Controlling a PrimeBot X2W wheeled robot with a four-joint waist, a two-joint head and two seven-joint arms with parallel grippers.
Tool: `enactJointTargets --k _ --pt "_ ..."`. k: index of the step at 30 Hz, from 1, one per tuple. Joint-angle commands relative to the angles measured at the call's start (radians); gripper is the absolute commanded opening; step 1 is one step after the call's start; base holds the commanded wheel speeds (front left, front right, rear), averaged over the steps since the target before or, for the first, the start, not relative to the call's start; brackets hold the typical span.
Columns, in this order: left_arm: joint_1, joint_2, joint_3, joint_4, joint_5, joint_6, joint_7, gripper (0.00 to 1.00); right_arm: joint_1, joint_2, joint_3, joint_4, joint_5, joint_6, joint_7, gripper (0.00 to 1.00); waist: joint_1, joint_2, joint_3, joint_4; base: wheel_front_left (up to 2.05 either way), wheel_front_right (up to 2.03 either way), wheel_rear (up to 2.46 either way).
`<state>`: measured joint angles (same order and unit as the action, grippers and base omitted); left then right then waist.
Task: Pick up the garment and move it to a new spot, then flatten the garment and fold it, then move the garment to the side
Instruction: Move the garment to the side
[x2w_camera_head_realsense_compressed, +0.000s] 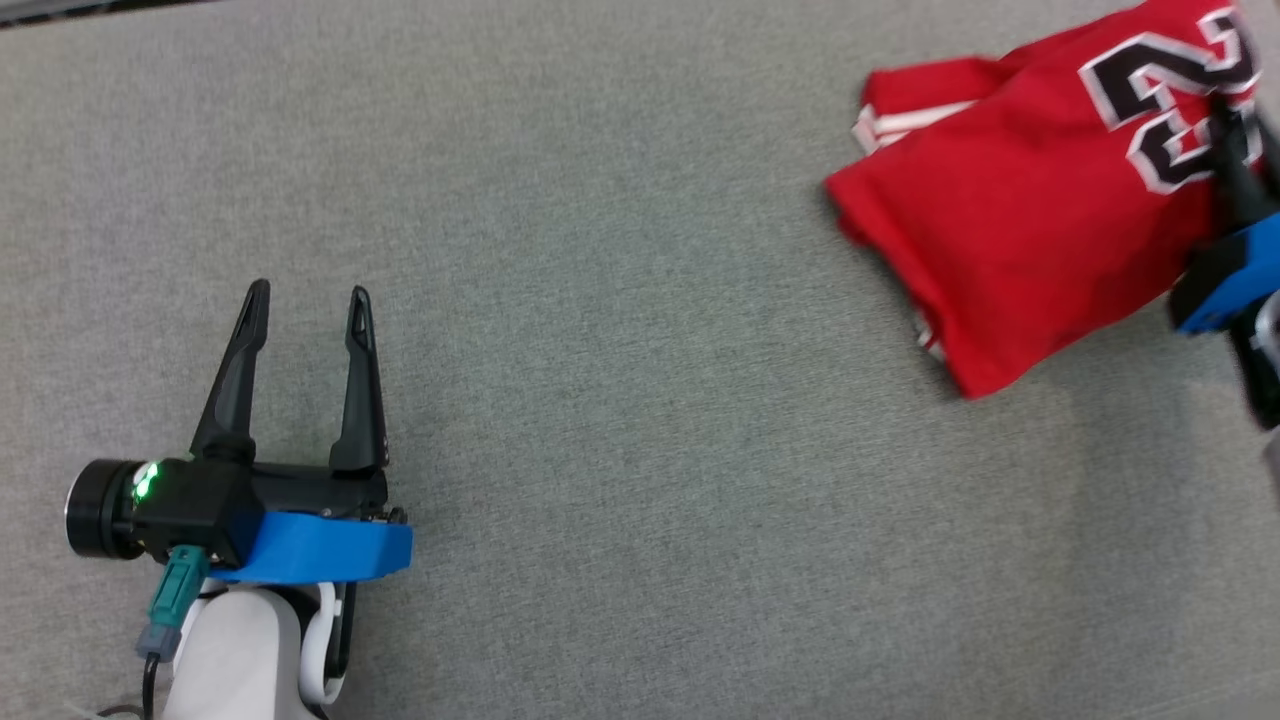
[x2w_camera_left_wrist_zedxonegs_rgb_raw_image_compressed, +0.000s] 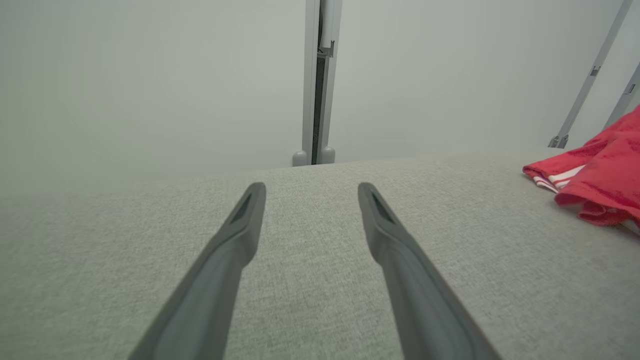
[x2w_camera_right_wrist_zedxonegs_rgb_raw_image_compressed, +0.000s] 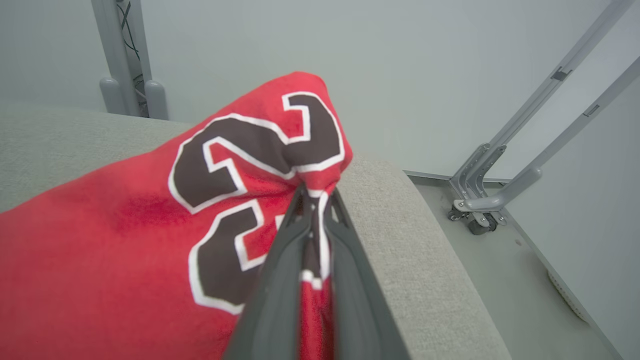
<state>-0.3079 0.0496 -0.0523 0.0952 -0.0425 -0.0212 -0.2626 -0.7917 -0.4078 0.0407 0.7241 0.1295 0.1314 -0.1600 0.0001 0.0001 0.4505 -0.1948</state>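
**Item:** garment, red, with dark white-edged numerals.
**Location:** far right of the grey surface, close to its edge, gathered into a compact, roughly folded bundle.
**Right end effector**: fingers together, clamped on a pinch of cloth at the numerals.
**Left end effector**: fingers apart, empty, well apart from the garment.
**Progress, judged:** folding looks done; the move to the side appears under way.
**Remaining:** set down, release.

Left claw wide apart, right claw pinched tight.
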Motion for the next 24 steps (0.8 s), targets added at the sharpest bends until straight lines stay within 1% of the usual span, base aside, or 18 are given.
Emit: enactJointTargets --k 1,7,11,14,16,17,18,19,24 --pt "-0.021 0.005 -0.003 -0.006 0.005 -0.005 -0.003 1.00 -0.037 -0.026 -0.011 0.009 -0.006 -0.001 0.006 0.00 -0.0001 -0.0001 0.036 0.016 0.00 0.00 0.00" --pt "-0.070 0.005 -0.020 -0.015 0.015 -0.014 -0.003 1.00 -0.143 -0.149 -0.071 0.073 -0.014 -0.001 0.030 0.00 -0.0001 -0.0001 0.107 0.052 0.00 0.00 0.00" --pt "-0.092 0.004 -0.027 -0.025 0.018 -0.013 -0.003 1.00 -0.183 -0.214 -0.121 0.117 -0.024 -0.001 0.035 0.00 -0.0001 -0.0001 0.137 0.067 0.00 0.00 0.00" --pt "-0.102 0.004 -0.029 -0.029 0.020 -0.012 -0.003 1.00 -0.203 -0.248 -0.155 0.153 -0.030 -0.001 0.036 0.00 -0.0001 -0.0001 0.150 0.073 0.00 0.00 0.00" --pt "-0.103 0.005 -0.028 -0.030 0.022 -0.011 -0.003 1.00 -0.212 -0.256 -0.169 0.173 -0.036 -0.001 0.029 0.00 -0.0001 -0.0001 0.154 0.073 0.00 0.00 0.00" --pt "-0.103 0.005 -0.028 -0.030 0.024 -0.009 -0.003 1.00 -0.216 -0.258 -0.173 0.182 -0.039 -0.001 0.026 0.12 -0.0001 -0.0001 0.156 0.073 0.00 0.00 0.00" --pt "-0.103 0.006 -0.028 -0.029 0.025 -0.008 -0.003 1.00 -0.221 -0.258 -0.177 0.189 -0.045 -0.001 0.018 0.42 -0.0001 -0.0001 0.156 0.072 0.00 0.00 0.00" --pt "-0.103 0.007 -0.027 -0.028 0.025 -0.007 -0.003 1.00 -0.226 -0.256 -0.183 0.194 -0.049 -0.001 0.008 0.99 -0.0001 -0.0001 0.156 0.070 0.00 0.00 0.00" --pt "-0.101 0.006 -0.027 -0.017 0.023 -0.002 -0.003 1.00 -0.234 -0.235 -0.190 0.221 -0.087 -0.001 -0.040 1.00 -0.0001 -0.0001 0.137 0.064 0.00 0.00 0.00"
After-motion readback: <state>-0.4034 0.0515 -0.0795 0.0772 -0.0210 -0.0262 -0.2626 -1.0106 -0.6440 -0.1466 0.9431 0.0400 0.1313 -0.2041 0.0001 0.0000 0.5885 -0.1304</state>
